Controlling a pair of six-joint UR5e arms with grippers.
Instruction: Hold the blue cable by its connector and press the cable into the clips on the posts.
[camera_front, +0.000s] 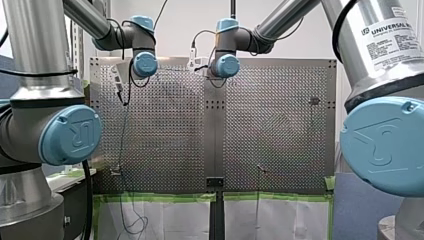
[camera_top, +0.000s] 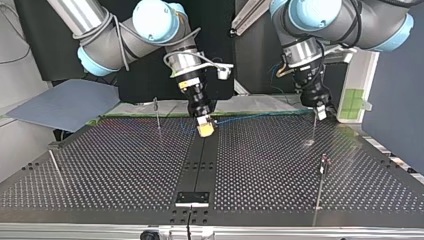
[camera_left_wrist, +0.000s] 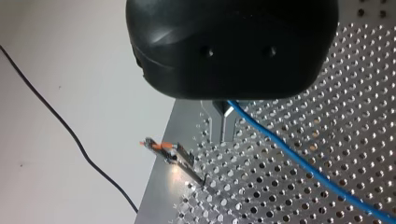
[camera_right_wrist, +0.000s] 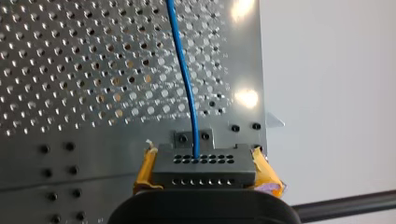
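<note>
Front view: my two arms fill the side edges and their far wrists hang over the perforated table (camera_front: 165, 130) near 12 o'clock. Both grippers are tucked behind those wrists, so their fingers cannot be read here, and the cable is too thin to pick out. One post (camera_front: 260, 170) stands toward 5 o'clock and a second post (camera_front: 116, 170) toward 8 o'clock.

Top view: my right gripper (camera_top: 205, 128), with yellow pads, sits low over the table's middle seam. My left gripper (camera_top: 320, 111) is at its 3 o'clock, well apart. The blue cable (camera_top: 260, 118) runs as a faint line between the two, close to the table's far edge. A slim rod (camera_top: 314, 129) drops from just under my left gripper; its top is hard to make out. Another clip post (camera_top: 323, 164) stands toward 4 o'clock.

Left wrist view: the black gripper body hides the roots of the metal fingers (camera_left_wrist: 216, 122). They are clenched nearly together on the blue cable (camera_left_wrist: 299, 161), which leaves between them and is cut off by the frame. Beside the fingers leans an orange-tipped clip (camera_left_wrist: 169, 153).

Right wrist view: the yellow pads (camera_right_wrist: 146, 169) are clamped on the black connector (camera_right_wrist: 204, 166), and the blue cable (camera_right_wrist: 186, 79) rises from it over the table.
</note>
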